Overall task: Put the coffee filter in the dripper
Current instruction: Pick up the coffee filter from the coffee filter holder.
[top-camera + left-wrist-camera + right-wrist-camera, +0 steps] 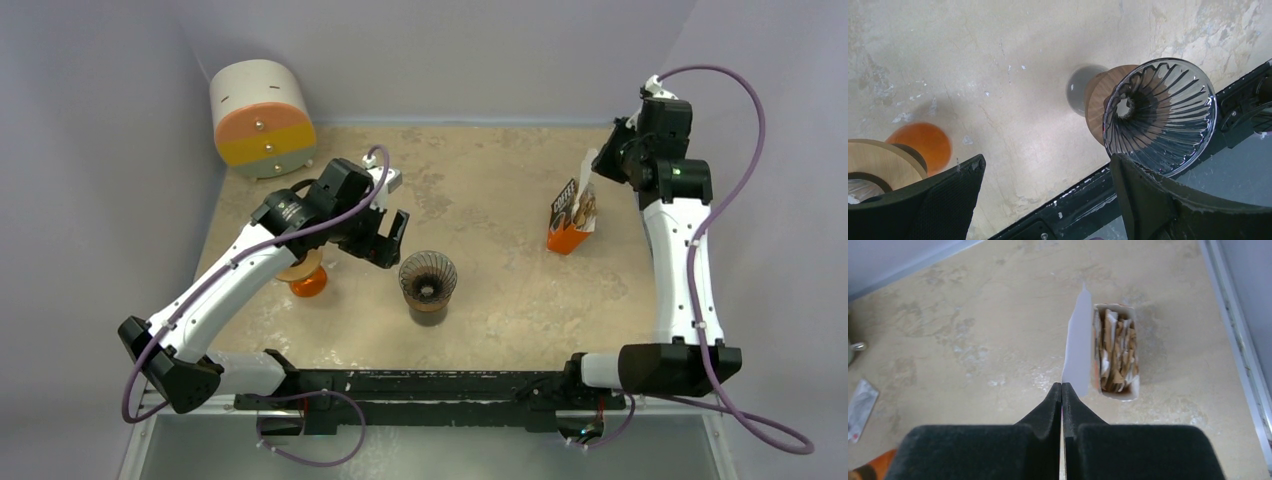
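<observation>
The left hand (392,240) hangs released at centre left, just beside the glass dripper (428,285). The right hand (1062,385), clenched, pinches a white paper sheet from the filter box (1115,355).

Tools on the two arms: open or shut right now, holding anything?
Left tool: open, holding nothing.
Right tool: shut, pinching a white paper sheet from the filter box.

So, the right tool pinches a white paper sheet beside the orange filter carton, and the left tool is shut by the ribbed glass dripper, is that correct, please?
Not quite: the left tool is open by the ribbed glass dripper, as the left wrist view shows. The right tool does pinch the white paper sheet beside the orange filter carton.
</observation>
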